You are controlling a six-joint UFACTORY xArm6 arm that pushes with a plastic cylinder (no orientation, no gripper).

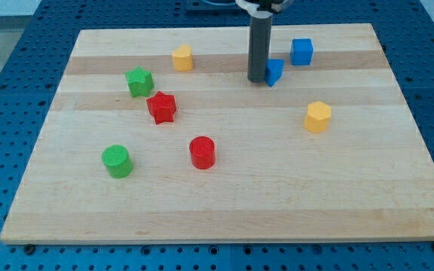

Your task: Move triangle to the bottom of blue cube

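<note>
Camera view: blue triangle just below-left of blue cube, near it. My tip touches triangle's left side; bare rod, grips nothing. Triangle looks small, light, hard, slides easily. Push flat side, slowly.

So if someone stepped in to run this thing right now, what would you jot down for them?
My tip is down on the board, right against the view's left side of the blue triangle.
The blue cube sits up and to the view's right of the triangle, a small gap between them.
Done: tip is at the triangle.
Left: push the triangle toward the view's right and slightly down, until it sits directly below the cube.
</note>
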